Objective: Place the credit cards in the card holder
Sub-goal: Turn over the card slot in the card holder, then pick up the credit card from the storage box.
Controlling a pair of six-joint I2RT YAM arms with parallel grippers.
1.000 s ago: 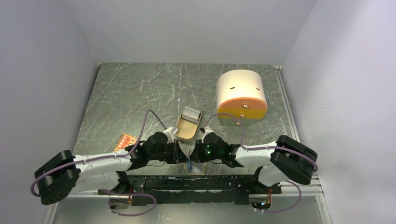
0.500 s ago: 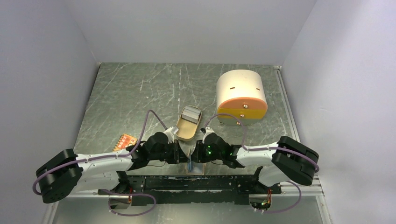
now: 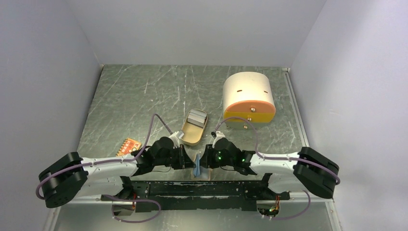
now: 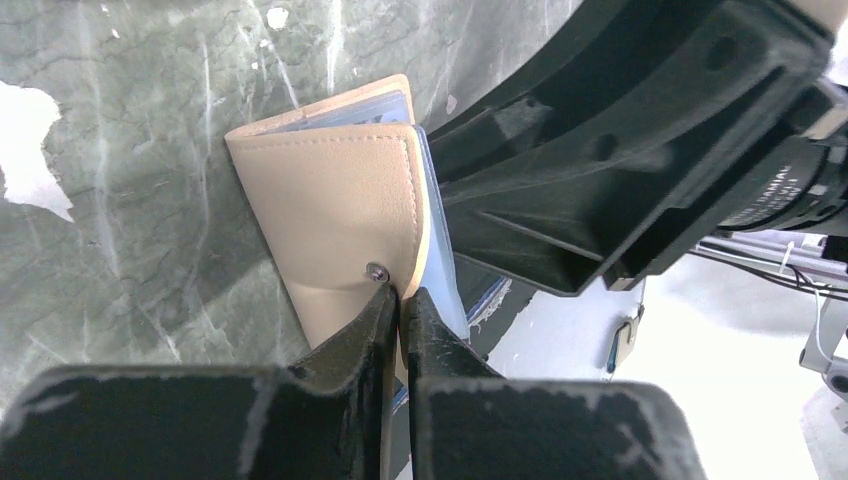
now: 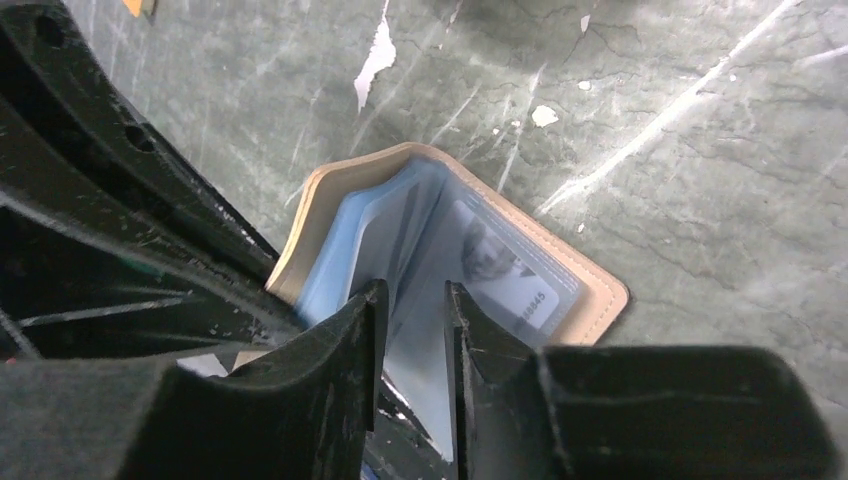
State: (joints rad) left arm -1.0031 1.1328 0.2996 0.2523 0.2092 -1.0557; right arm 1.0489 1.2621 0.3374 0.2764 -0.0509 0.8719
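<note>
Overhead, light blue inner sleeve upright, left end effector [image 4: 399, 300] pinching card holder [image 4: 340, 210], right end effector [image 5: 415, 320] narrow

Both black grippers meet at near table edge over small tan leather card holder [image 3: 204, 172]; light blue inner sleeve upright between them

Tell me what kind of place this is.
Probably a lab test cell for robot handling: plain grey walls box in a marble-patterned table, with two arms bolted to a rail at its near edge.
</note>
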